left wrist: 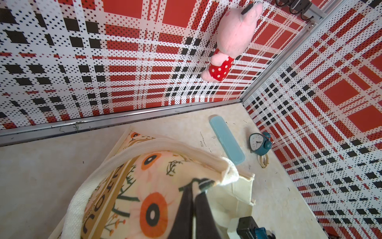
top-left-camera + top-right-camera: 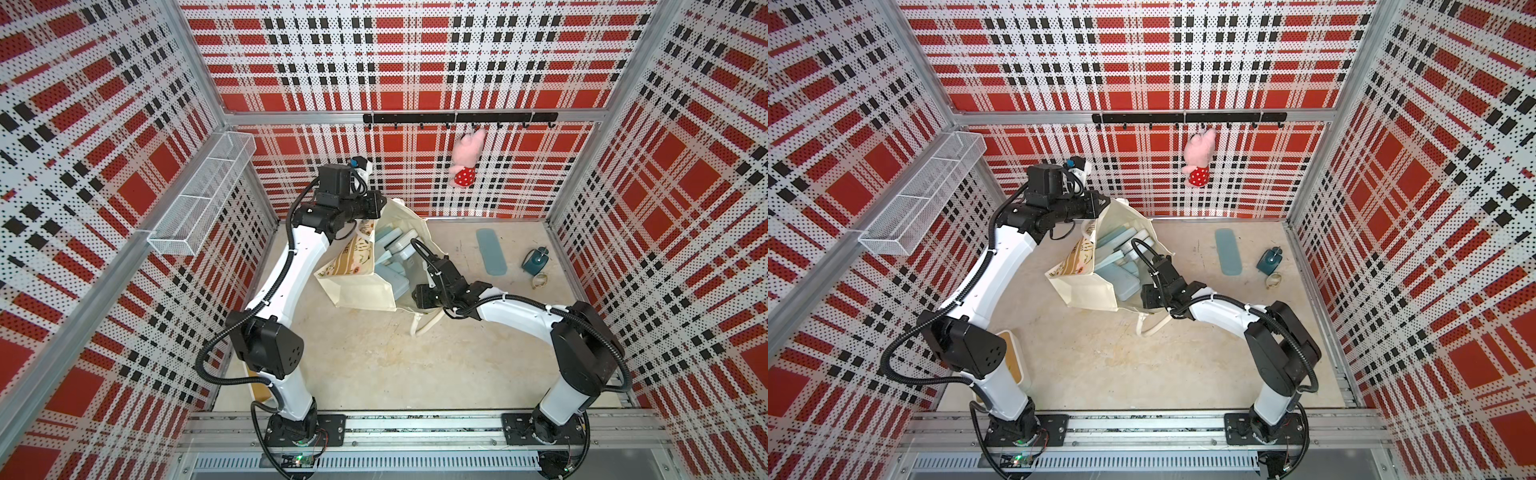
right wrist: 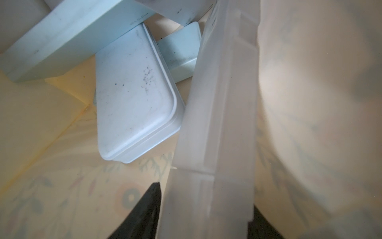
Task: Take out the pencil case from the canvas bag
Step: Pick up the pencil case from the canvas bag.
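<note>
Cream canvas fills the middle of your table (image 2: pixel 374 365). The canvas bag (image 2: pixel 361 291) stands tilted with its mouth gaping, its plain woven side toward 6 o'clock and its flower-printed face toward 9.

Your left gripper (image 1: pixel 197 187) has its dark fingers pressed together on the bag's rim at the 11 o'clock corner, holding the cloth up. A thick, nubbly white handle (image 1: pixel 165 145) arcs just beyond it.

Your right gripper (image 3: pixel 204 202) is down inside the bag, entering from 3 o'clock. The frosted pencil case (image 3: pixel 217 124), a long, translucent, ribbed plastic box, runs between its two black fingers (image 3: pixel 148 207). You cannot tell whether they press on it or merely straddle it.

Beside it lie smooth pale-blue cases (image 3: pixel 132 93) with rounded corners, stacked crookedly and scuffed with dark specks.

On the bare table at 2 o'clock from the bag lies a flat blue case (image 2: pixel 491 251) with rounded ends. A teal alarm clock (image 2: pixel 536 261) sits near it at 3 o'clock. A pink plush pig (image 2: pixel 467 156) hangs from the black hook rail (image 2: pixel 457 117) toward 1 o'clock.
</note>
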Available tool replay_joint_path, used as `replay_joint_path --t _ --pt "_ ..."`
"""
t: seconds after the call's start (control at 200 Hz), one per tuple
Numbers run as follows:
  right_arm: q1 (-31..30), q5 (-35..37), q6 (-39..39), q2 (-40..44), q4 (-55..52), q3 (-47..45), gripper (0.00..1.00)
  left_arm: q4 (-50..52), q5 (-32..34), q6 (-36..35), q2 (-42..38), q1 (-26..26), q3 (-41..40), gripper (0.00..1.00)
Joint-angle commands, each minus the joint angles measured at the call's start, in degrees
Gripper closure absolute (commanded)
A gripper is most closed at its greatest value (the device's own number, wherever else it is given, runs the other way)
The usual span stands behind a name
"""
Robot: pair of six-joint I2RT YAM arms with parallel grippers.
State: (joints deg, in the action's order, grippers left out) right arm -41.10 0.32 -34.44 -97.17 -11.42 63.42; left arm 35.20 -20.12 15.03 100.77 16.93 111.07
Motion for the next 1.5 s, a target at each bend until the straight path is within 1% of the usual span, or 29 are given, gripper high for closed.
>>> replay_joint_path --t 0.0,0.075,0.185,0.376,0.511,0.666,0.792,0.992,1.102,1.298,1.323,1.338,1.403,1.493 --pt "-0.3 1.7 -1.8 1.0 2.5 -0.4 0.45 -9.1 -1.3 0.5 -4.1 0.3 1.0 1.00" --pt "-0.3 3.8 -2.5 0.7 3.3 -0.3 0.43 -9.1 -1.3 0.6 -4.3 0.3 1.1 1.00" --pt "-0.2 5.4 -2.7 -0.4 3.9 0.7 0.44 -9.9 -1.2 0.9 -5.1 0.3 0.2 1.00" --pt "-0.3 5.9 -3.8 -1.2 6.9 0.1 0.56 -10.3 -1.6 0.9 -5.9 0.3 -0.5 1.00" --pt "-0.3 6.0 -4.0 -0.1 8.3 -1.0 0.61 -9.9 -1.3 0.4 -6.1 0.1 -0.7 1.00" --pt "-0.2 5.3 -3.6 3.6 9.9 -3.1 0.67 -9.9 -0.3 0.6 -6.1 -0.2 -1.0 1.00" --pt "-0.3 5.2 -3.9 6.8 10.4 -5.1 0.76 -10.1 0.4 0.9 -6.3 -0.2 -1.5 1.00" --pt "-0.2 3.8 -3.6 10.8 10.8 -7.6 0.81 -10.9 1.6 1.3 -7.1 -0.3 -3.1 1.00" --pt "-0.1 4.4 -1.8 13.1 10.6 -9.1 0.85 -10.9 2.2 1.4 -7.4 -0.7 -3.5 1.00" --pt "0.4 3.8 2.3 20.1 10.2 -12.7 0.89 -12.3 3.1 2.5 -8.4 -1.7 -5.1 1.00" --pt "0.5 3.5 2.3 21.3 10.4 -13.4 0.89 -12.6 3.1 2.7 -8.4 -1.9 -5.4 1.00" --pt "0.6 3.2 4.1 22.0 10.6 -13.8 0.90 -12.7 3.2 2.8 -8.5 -1.9 -5.5 1.00" --pt "1.1 1.8 5.8 25.2 11.6 -15.5 0.92 -13.3 3.3 3.5 -8.5 -2.2 -5.9 1.00" --pt "2.1 -1.4 7.8 29.3 13.4 -17.6 0.92 -14.2 4.0 4.3 -8.4 -2.3 -6.1 1.00"
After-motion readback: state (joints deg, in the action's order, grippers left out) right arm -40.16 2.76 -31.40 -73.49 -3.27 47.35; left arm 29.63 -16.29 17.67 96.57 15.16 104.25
